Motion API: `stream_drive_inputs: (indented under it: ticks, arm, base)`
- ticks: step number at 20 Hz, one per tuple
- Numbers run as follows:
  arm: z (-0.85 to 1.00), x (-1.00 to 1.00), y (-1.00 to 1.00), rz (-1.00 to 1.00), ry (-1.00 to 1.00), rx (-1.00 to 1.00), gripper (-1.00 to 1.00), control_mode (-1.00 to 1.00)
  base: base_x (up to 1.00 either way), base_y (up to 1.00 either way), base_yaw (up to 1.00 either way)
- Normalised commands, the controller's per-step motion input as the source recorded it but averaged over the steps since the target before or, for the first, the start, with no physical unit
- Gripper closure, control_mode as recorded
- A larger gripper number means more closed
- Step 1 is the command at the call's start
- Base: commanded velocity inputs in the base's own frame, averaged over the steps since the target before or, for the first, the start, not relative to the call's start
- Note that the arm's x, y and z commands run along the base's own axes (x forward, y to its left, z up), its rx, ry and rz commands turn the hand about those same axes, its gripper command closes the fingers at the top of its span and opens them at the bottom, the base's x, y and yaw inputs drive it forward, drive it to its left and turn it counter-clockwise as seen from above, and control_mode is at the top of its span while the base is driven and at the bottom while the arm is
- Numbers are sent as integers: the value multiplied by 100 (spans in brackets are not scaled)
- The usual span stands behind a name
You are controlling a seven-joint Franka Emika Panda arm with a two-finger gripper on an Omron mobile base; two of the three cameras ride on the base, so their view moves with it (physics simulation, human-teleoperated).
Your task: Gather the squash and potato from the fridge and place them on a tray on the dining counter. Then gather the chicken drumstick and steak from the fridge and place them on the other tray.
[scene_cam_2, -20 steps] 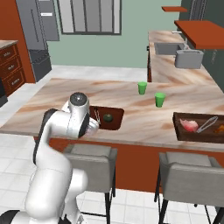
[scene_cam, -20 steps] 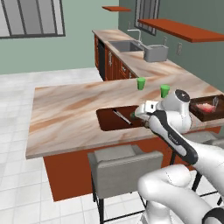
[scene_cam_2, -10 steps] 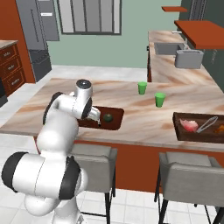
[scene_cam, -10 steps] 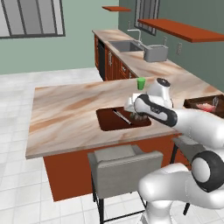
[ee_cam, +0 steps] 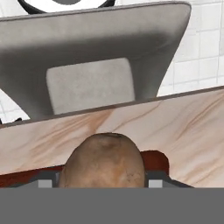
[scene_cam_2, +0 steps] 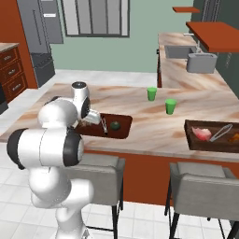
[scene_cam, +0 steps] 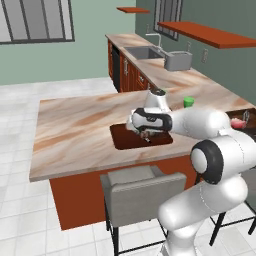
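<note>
Holding potato [ee_cam: 103, 159] between my claw [scene_cam_2: 95, 117] jaws, gripped wide. Tray [scene_cam_2: 122, 129] directly beneath; squash [scene_cam_2: 115, 125] just right of claw on it. Release straight down.

Brown mottled potato [ee_cam: 104, 159] over tray [scene_cam_2: 122, 128] holding green squash [scene_cam_2: 115, 125].

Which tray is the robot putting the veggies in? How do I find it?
Look at the big tan stone counter with grey stools. Two brown trays sit on it. Pick the tray under the robot's hand, holding one small dark green squash; the other tray holds pink meat.
</note>
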Motion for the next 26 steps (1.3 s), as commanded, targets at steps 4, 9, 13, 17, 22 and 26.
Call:
stream_drive_inputs:
  ticks: [4, 9, 13, 17, 22, 26]
  arm:
    - [-37, 42, 0, 9, 2, -5, 100, -100]
    - [-43, 45, 1, 9, 4, -5, 100, -100]
    - [-41, 45, 12, 7, 7, -6, 100, -100]
    - [-33, 36, 28, 4, 4, -7, 100, -100]
    - [-23, 38, 29, 4, 2, -7, 100, -100]
    - [-30, 48, 21, 4, 0, -7, 100, -100]
  base:
    - [0, 0, 0]
    - [0, 0, 0]
    - [0, 0, 0]
    - [0, 0, 0]
    - [0, 0, 0]
    - [0, 0, 0]
